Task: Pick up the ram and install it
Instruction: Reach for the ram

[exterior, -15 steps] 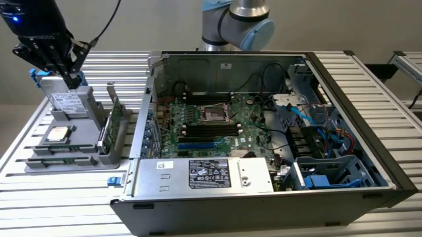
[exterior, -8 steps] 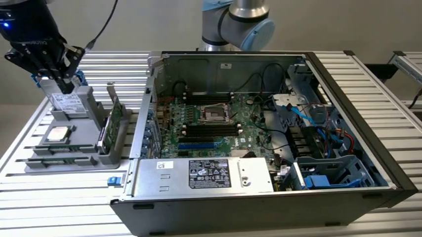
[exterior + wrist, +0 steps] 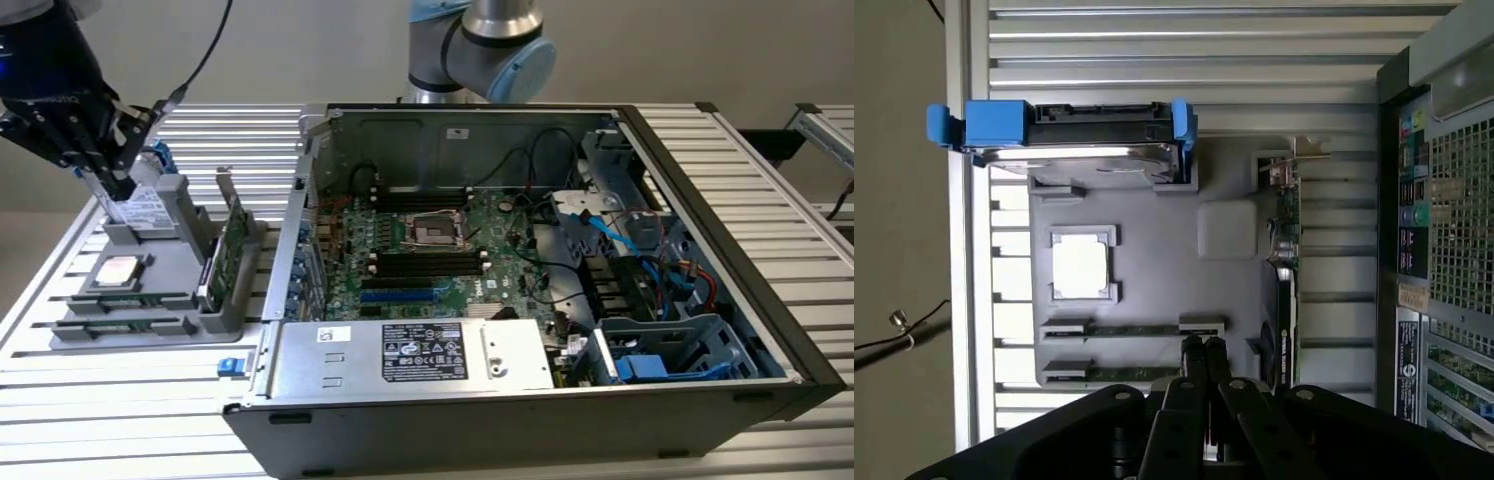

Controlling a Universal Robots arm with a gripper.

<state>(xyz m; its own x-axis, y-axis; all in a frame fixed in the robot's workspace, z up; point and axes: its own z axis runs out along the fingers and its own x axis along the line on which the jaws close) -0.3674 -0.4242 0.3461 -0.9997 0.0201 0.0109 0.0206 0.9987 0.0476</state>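
Two ram sticks lie edge-up in slots of the grey parts tray (image 3: 1154,240): one ram (image 3: 1137,330) and a second ram (image 3: 1116,374) beside it. In the exterior view the ram (image 3: 127,301) sits near the tray's (image 3: 200,325) front edge. My gripper (image 3: 1202,348) is shut with nothing between its fingers, its tips above the end of the ram slots. The gripper (image 3: 112,188) hangs over the tray's ram-slot side at the exterior view's left, nearer the camera than the hard drive (image 3: 150,205).
The tray also holds a silver hard drive with blue rails (image 3: 1074,140), a square processor (image 3: 1082,270) and an upright green expansion card (image 3: 1284,280). The open computer case (image 3: 694,260) fills the table's middle, its motherboard (image 3: 441,215) showing black memory slots (image 3: 427,265). A cable (image 3: 200,60) hangs above the tray.
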